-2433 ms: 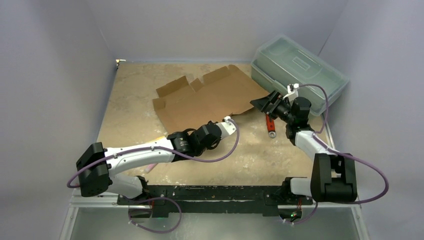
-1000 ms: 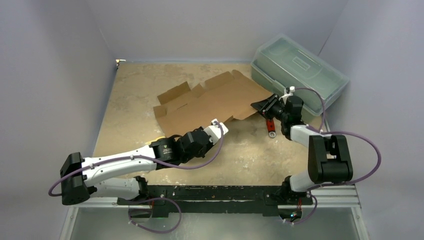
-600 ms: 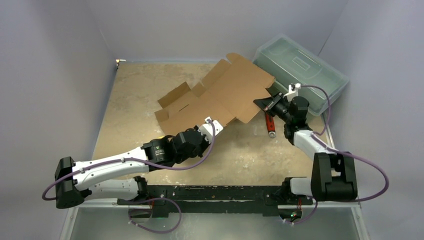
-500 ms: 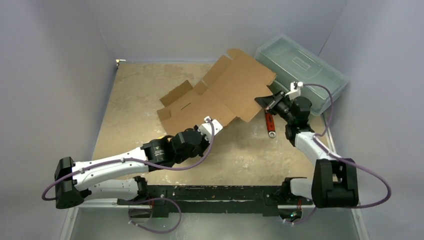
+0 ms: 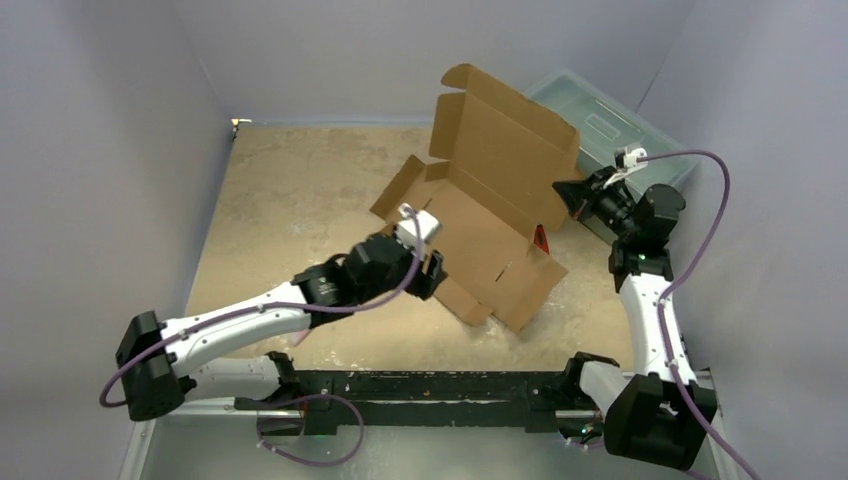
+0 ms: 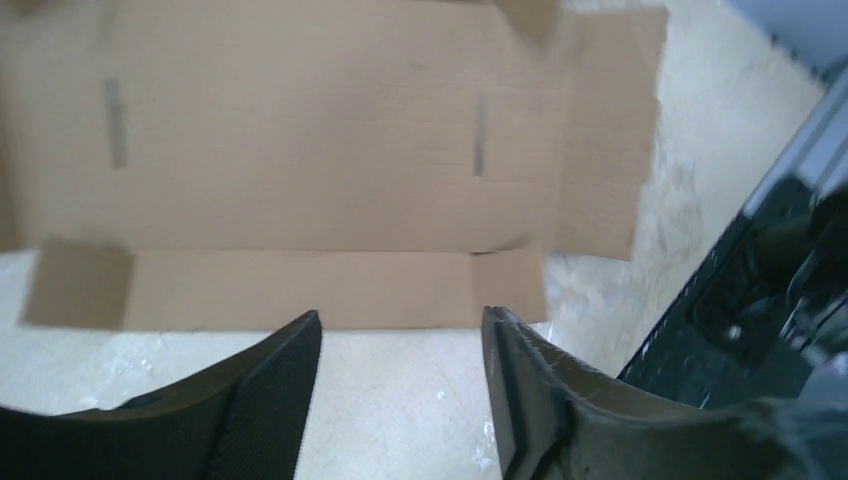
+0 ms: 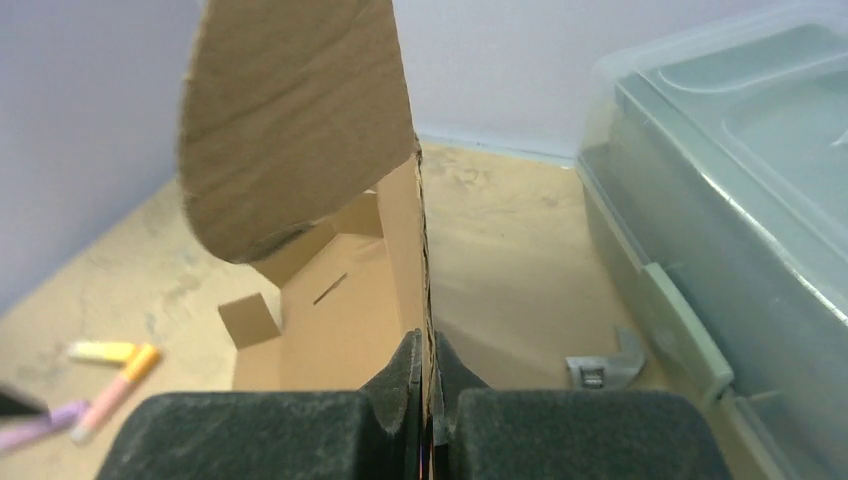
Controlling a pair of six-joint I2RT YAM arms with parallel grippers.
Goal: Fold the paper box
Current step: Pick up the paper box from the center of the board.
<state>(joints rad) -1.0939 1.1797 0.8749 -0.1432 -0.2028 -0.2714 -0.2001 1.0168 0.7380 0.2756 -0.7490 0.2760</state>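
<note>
The paper box point(image 5: 487, 245) is a brown die-cut cardboard sheet, its base flat on the table and its large back panel point(image 5: 503, 145) standing upright. My right gripper point(image 5: 573, 194) is shut on the right edge of that upright panel; in the right wrist view the thin cardboard edge point(image 7: 424, 250) runs straight up from between the right gripper's point(image 7: 426, 345) pressed fingertips. My left gripper point(image 5: 432, 272) hovers at the near left edge of the sheet. In the left wrist view the left gripper point(image 6: 400, 318) is open, with bare table between its fingers and the flat sheet point(image 6: 300, 150) just beyond the tips.
A translucent grey-green plastic toolbox point(image 5: 645, 140) stands at the back right, close behind the raised panel. A wrench point(image 7: 605, 365) lies on the table between the box and the toolbox point(image 7: 740, 200). Coloured markers point(image 7: 110, 370) lie at the near left.
The right gripper has raised the back panel from low and tilted to upright. The left gripper has let go, opened and risen a little. The sheet has shifted toward the near right.
</note>
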